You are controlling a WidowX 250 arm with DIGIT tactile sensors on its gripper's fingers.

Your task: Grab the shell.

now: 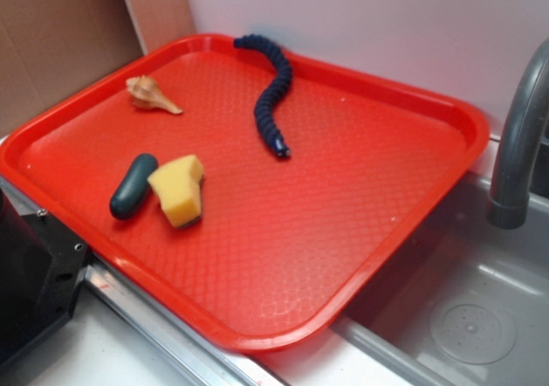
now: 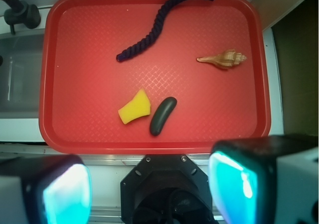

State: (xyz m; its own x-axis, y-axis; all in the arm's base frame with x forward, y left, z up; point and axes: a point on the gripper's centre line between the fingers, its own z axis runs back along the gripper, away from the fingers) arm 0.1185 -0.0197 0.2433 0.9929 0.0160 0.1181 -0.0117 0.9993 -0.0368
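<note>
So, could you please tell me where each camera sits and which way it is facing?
Exterior: off the tray's near edge, looking down at an angle across it towards the wall; part of the robot's black base shows at lower left.
Wrist: on the arm, high above the near edge, looking almost straight down; the open tool fills the bottom.
Both show the shell, sponge, dark green object, rope and faucet.
</note>
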